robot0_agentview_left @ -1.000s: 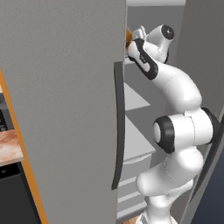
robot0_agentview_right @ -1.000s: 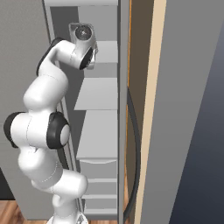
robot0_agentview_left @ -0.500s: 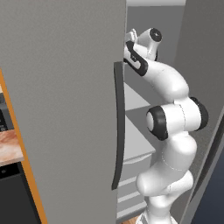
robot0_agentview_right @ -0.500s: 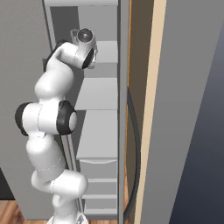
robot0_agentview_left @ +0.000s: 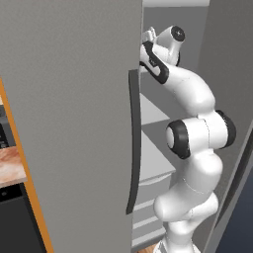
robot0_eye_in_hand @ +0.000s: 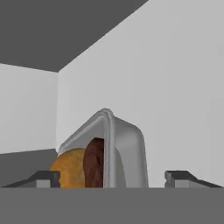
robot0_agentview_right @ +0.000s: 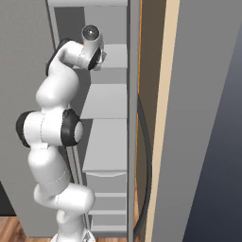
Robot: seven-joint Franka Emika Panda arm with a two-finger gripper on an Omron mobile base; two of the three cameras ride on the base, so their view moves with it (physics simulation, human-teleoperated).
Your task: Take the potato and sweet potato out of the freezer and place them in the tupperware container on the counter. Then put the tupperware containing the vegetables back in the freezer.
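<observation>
In the hand view the grey tupperware container [robot0_eye_in_hand: 124,148] stands upright on the pale shelf of the freezer [robot0_eye_in_hand: 175,78]. The tan-golden potato [robot0_eye_in_hand: 70,169] and the dark reddish-brown sweet potato [robot0_eye_in_hand: 94,161] lie inside it, side by side. My gripper [robot0_eye_in_hand: 111,178] is open just in front of the container, one fingertip on each side and nothing between them. From the base views, my hand reaches into the freezer's top shelf [robot0_agentview_right: 113,52].
The freezer's big grey door [robot0_agentview_left: 69,99] with its long dark handle [robot0_agentview_left: 134,143] stands open on the left, hiding part of my hand. Lower grey shelves [robot0_agentview_right: 106,101] and drawers [robot0_agentview_right: 106,182] sit under the arm. A strip of marbled counter [robot0_agentview_left: 10,165] lies far left.
The arm has drawn up taller, its elbow joint rising, and the hand has pulled back a little from the top shelf. The container stays on the shelf.
</observation>
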